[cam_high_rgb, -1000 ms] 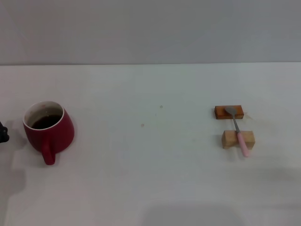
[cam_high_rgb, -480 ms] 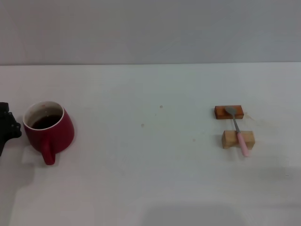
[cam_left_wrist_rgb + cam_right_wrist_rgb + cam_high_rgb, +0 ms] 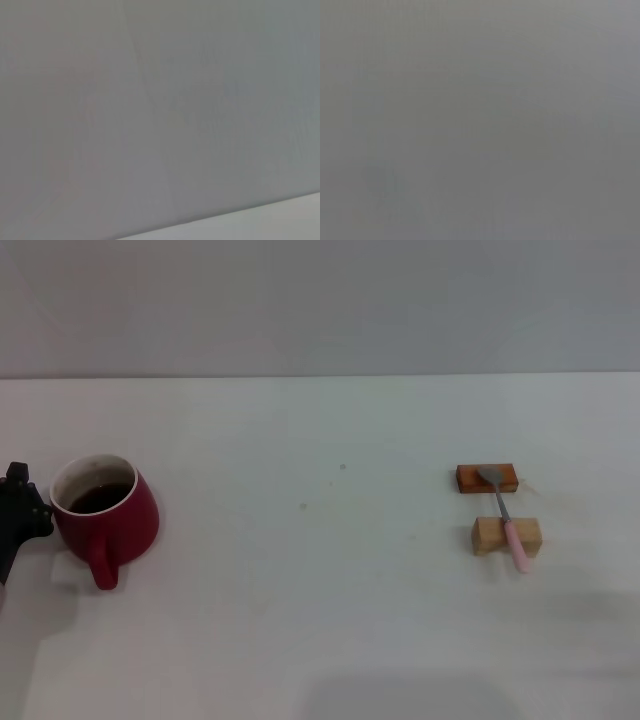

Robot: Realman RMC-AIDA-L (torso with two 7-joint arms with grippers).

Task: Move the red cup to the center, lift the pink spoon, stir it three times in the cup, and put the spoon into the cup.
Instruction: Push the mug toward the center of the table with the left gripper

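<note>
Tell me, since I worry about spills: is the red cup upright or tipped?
Upright. The red cup stands on its base on the table, rim up and level, with dark liquid inside. The left gripper is beside it.

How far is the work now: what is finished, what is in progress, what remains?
Nothing is finished. The red cup stands at the table's left, not the center. The left gripper is beside it, apparently reaching for it. The pink spoon lies on two blocks, untouched; lifting, stirring and placing remain.
</note>
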